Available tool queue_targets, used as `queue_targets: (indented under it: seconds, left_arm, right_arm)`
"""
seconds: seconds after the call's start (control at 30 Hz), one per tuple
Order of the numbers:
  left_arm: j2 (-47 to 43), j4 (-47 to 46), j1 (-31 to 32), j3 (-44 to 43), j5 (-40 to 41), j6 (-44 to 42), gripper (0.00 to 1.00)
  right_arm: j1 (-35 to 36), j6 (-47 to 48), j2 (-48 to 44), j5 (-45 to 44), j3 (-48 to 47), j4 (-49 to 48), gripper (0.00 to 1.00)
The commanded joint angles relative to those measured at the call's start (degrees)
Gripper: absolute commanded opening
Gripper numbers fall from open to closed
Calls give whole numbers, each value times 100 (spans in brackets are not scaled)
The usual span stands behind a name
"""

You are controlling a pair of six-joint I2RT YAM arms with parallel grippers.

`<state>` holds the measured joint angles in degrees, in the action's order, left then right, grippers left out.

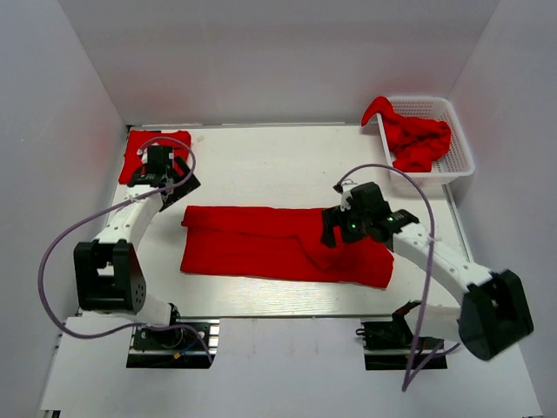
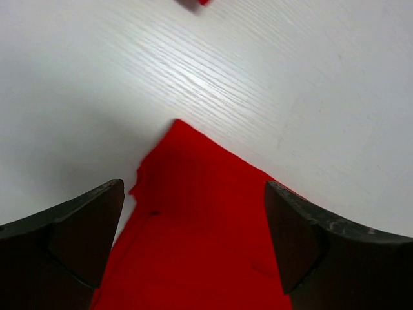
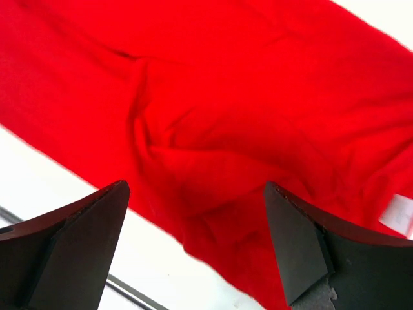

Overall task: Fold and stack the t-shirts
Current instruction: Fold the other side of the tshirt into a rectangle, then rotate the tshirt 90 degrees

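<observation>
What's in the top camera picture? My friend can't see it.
A long red t-shirt lies folded lengthwise across a white table, the right gripper over its right part, the left gripper by its far left corner. Another folded shirt sits far left; crumpled red shirts lie in a white basket far right.

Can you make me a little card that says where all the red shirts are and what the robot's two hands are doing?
table: white, wood-grain
long shirt: red, lying flat in a wide strip across the middle
folded shirt: small red bundle, far left corner
basket: white mesh, far right corner
basket shirts: red, crumpled, one part hanging over the rim
left gripper: open, over the long shirt's left corner, holding nothing
right gripper: open, above the long shirt's right part, holding nothing
</observation>
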<state>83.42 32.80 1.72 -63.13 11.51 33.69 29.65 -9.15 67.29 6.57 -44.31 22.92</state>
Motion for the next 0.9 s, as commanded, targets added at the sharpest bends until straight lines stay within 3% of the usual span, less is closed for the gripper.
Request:
queue_targets:
  seconds: [0.0, 0.1, 0.27, 0.63, 0.87]
  left_arm:
    - [411, -536, 75, -86, -1461, -442, 99]
    - [772, -1064, 135, 195, -2299, -548, 99]
    - [1115, -1285, 189, 600, -2610, -548, 99]
    - [1124, -722, 118, 847, -1705, -548, 99]
    - [1177, -546, 118, 609, -1275, -548, 99]
  right_arm:
    - [6, -270, 695, -183, -410, -402, 90]
    - [6, -438, 1267, -41, -595, -279, 90]
    - [-12, -807, 1629, -112, -613, -244, 90]
    - [32, -861, 1332, 731, -86, 835, 90]
    - [58, -53, 426, 2752, 11, 1496, 90]
